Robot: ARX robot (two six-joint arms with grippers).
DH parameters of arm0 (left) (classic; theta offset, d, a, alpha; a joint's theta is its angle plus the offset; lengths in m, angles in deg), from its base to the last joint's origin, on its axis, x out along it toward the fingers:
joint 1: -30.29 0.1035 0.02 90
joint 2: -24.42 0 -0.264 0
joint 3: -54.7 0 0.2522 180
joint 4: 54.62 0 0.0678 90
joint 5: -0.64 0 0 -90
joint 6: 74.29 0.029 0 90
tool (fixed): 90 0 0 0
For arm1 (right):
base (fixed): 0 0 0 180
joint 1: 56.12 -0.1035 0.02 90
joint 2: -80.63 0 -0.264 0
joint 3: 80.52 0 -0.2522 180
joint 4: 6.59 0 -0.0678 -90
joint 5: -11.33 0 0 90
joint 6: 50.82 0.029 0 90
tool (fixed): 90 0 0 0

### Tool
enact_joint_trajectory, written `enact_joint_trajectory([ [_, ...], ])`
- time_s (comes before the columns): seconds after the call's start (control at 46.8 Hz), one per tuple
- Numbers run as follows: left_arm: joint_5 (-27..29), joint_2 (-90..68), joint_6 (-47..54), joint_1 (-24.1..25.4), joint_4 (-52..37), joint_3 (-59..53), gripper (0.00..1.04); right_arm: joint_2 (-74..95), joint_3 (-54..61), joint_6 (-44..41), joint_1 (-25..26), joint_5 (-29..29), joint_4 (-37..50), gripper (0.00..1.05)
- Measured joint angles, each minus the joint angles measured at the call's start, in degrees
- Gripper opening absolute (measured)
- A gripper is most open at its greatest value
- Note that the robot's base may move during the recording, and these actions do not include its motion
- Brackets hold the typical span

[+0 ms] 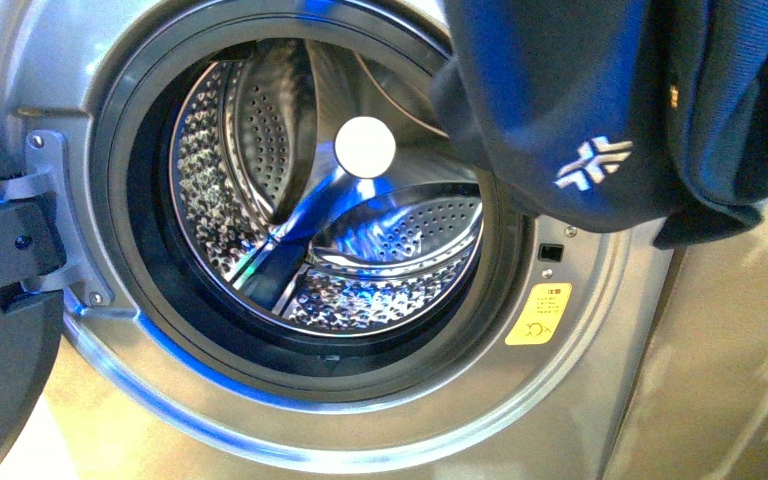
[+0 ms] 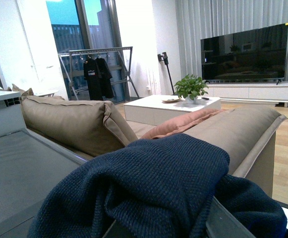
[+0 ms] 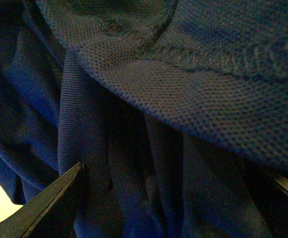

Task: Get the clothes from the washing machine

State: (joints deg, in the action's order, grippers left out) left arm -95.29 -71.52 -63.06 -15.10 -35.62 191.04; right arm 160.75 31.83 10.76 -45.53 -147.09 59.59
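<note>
The clothes [image 1: 600, 110], a dark navy garment with a small white cross logo, hang at the upper right in the front view, outside the washing machine's mouth. The washing machine [image 1: 580, 400] is silver-grey with its door open, and its perforated steel drum [image 1: 360, 240] shows no fabric inside. Neither gripper shows in the front view. In the left wrist view my left gripper [image 2: 171, 223] is shut on the clothes [image 2: 153, 183], which drape over it and hide most of its fingers [image 2: 228, 222]. In the right wrist view my right gripper [image 3: 168, 198] is open, with the clothes [image 3: 183, 99] hanging close between its fingers [image 3: 49, 208].
The machine's dark door [image 1: 0, 300] stands open at the left. A yellow sticker [image 1: 538, 313] sits right of the mouth. The left wrist view looks past a tan sofa [image 2: 84, 121] to a white coffee table [image 2: 163, 106], a television [image 2: 243, 52] and a clothes rack [image 2: 99, 69].
</note>
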Motion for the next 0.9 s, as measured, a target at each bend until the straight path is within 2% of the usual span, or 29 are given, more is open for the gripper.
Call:
enact_joint_trajectory([
  [0.085, 0.02, 0.00, 0.00, 0.00, 0.00, 0.00, 0.07, -0.61, 0.46, 0.26, -1.27, 1.57, -0.83, 0.97],
  [0.149, 0.04, 0.00, 0.00, 0.00, 0.00, 0.00, 0.07, -3.98, 1.68, -2.10, -5.42, 6.99, -11.15, 0.97],
  [0.213, 0.15, -0.04, 0.07, 0.00, 0.00, 0.00, 0.07, -6.47, 1.84, -6.03, -7.30, 9.42, -19.23, 0.97],
  [0.256, 0.13, -0.09, 0.15, 0.00, 0.00, -0.02, 0.07, -7.34, 2.19, -6.97, -7.63, 9.86, -21.00, 0.97],
  [0.448, 0.17, 0.00, 0.20, 0.00, 0.02, 0.11, 0.07, -9.73, 5.27, -8.66, -7.19, 12.26, -21.84, 0.97],
  [0.619, 0.13, -0.09, 0.20, 0.00, 0.02, 0.11, 0.07, -11.10, 8.31, -1.90, -7.76, 12.11, -12.31, 0.97],
  [0.897, 0.11, -0.07, 0.20, 0.00, 0.02, 0.11, 0.07, -18.82, 10.12, -1.53, -11.13, 16.63, -19.85, 0.97],
])
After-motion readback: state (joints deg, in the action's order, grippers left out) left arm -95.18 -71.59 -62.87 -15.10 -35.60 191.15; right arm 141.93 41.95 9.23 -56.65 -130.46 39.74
